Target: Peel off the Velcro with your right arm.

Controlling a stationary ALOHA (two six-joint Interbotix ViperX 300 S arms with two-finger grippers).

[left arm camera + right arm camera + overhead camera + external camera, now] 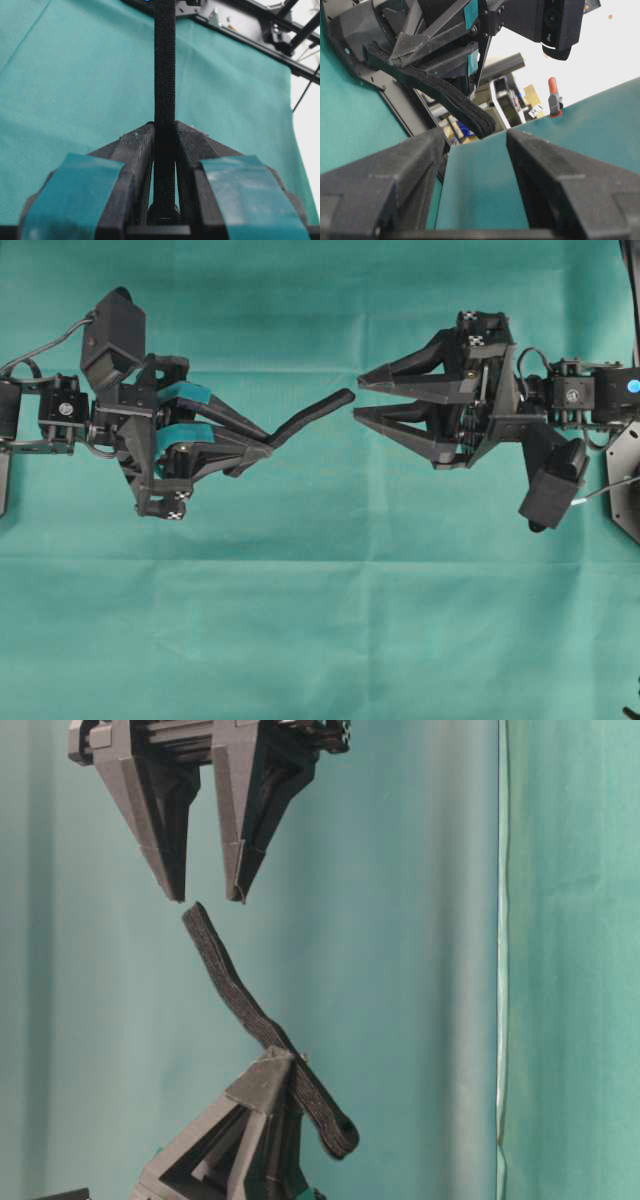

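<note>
Overhead view: the Velcro [312,412] is held above the green cloth [320,620], mid-workspace, between the two arms. Its long axis runs roughly left-right in this view, rising slightly toward the right. One end is pinched in the left gripper [262,445]; the free end points at the right gripper [358,397] and stops just short of its fingertips, with a small gap visible.

Left gripper: teal-taped fingers [75,185] closed tight on the strip. The left wrist view shows the strip [164,75] edge-on, sandwiched between the two pads and projecting straight out ahead of them. A short tail sticks out behind the grip; in the table-level view this tail [330,1120] ends in a rounded tip beside the left gripper [270,1075].

Right gripper: plain dark fingers parted about halfway, nothing between them. In the table-level view the two pointed fingers [165,840] hang just above the strip's free end [200,925], not touching it. The right wrist view confirms this: the strip's end [480,125] sits ahead of the parted fingers [540,160], apart from both.

Strip shape: gently curved along its length rather than taut, with a slight kink near the clamped section.
</note>
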